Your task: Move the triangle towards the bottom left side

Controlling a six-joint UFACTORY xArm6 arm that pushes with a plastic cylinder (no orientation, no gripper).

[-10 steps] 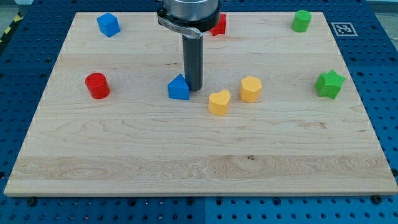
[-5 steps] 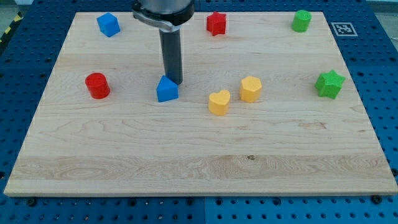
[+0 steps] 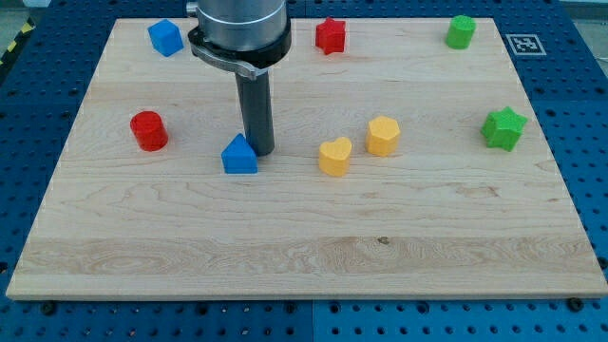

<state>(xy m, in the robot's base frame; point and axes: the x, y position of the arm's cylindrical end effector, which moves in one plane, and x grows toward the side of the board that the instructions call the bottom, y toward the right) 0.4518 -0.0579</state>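
Resting on the wooden board, my tip touches the blue triangle on its right side. The triangle sits left of centre, between the red cylinder and yellow heart. The rod carries no jaws.

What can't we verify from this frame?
- Contact between my tip and the blue triangle: they look flush in the camera view, but any gap is too small to tell.
- Board behind the rod: hidden by the rod and its collar.
- Arm above the collar: cut off by the view's top edge.
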